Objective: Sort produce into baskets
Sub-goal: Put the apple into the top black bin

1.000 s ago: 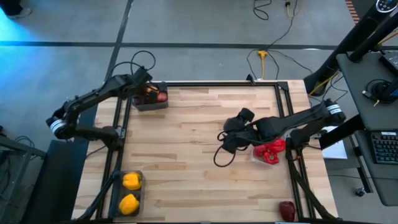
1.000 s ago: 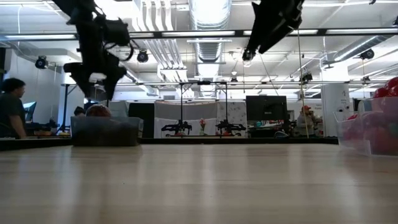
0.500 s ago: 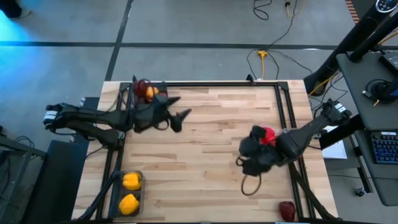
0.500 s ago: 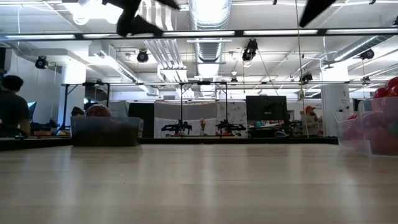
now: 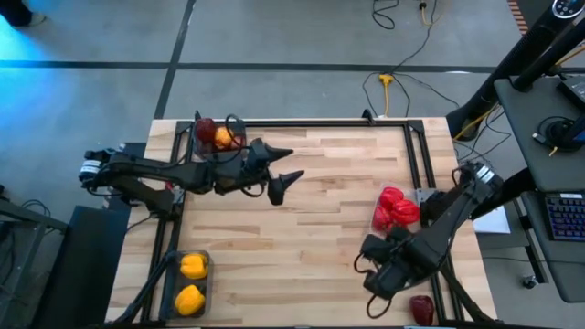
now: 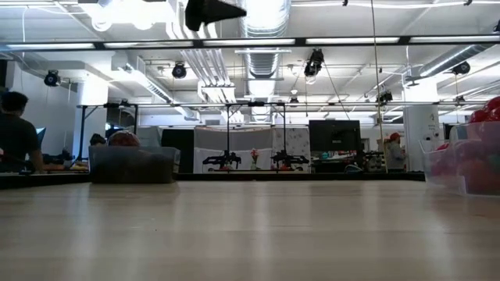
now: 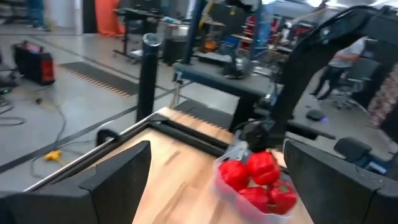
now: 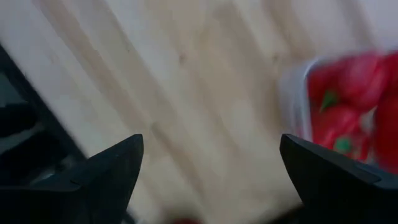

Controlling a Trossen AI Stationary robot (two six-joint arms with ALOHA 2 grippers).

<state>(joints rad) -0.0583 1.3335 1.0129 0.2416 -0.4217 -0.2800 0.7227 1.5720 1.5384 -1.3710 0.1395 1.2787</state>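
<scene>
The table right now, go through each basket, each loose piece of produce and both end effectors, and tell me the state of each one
Dark basket, far left corner: holds a dark red apple and an orange fruit.
Dark basket, near left corner: holds two yellow peppers.
Clear basket, right edge: holds red peppers.
Dark red apple, near right corner: loose on the table, unsorted.
Left end effector: open, empty, beside the far left basket.
Right end effector: open, empty, near the loose apple.

Left arm stretched rightward across table's far half, left gripper point(image 5: 281, 175) fingers apart, empty. Right arm folded toward near right corner, right gripper point(image 5: 380, 280) fingers spread, empty.
</scene>
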